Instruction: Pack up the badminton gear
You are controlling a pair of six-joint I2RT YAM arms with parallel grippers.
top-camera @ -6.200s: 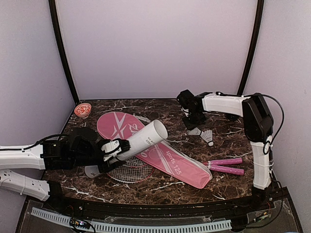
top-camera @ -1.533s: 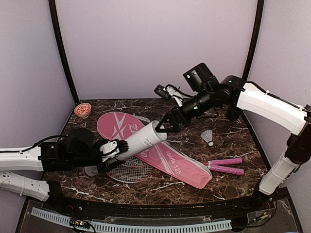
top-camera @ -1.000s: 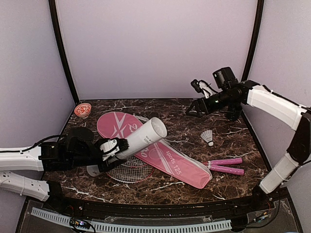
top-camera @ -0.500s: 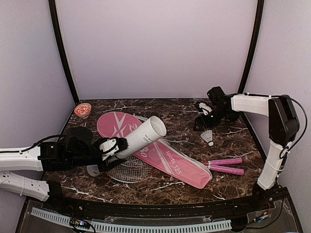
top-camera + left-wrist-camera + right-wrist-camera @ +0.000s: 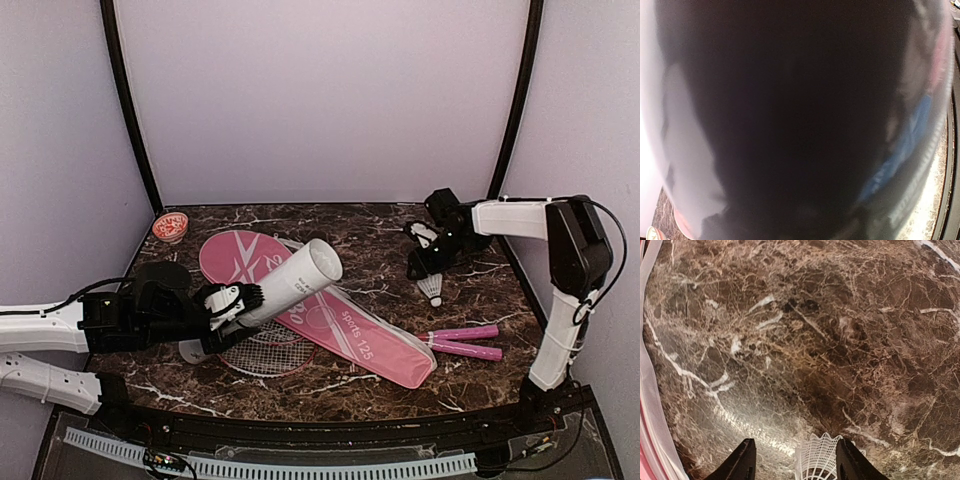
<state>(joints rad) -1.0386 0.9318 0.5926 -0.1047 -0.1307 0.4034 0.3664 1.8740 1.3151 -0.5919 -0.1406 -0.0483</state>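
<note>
A: Status, left gripper (image 5: 232, 303)?
B: I've got it clamped round the white tube (image 5: 297, 278). Smooth cylinder, tilted, open mouth up-right over the pink fabric bag (image 5: 360, 335). Can't see inside; wrist view's just dark blur.
A: And the right gripper (image 5: 794, 452)?
B: Fingers apart, straddling the feather shuttlecock (image 5: 819, 457) on the marble table (image 5: 840, 340), w/ a gap on one side.

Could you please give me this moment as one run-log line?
left gripper: holds white tube, tilted over pink bag | right gripper: open, straddling shuttlecock on table | stage: pre-grasp
</note>
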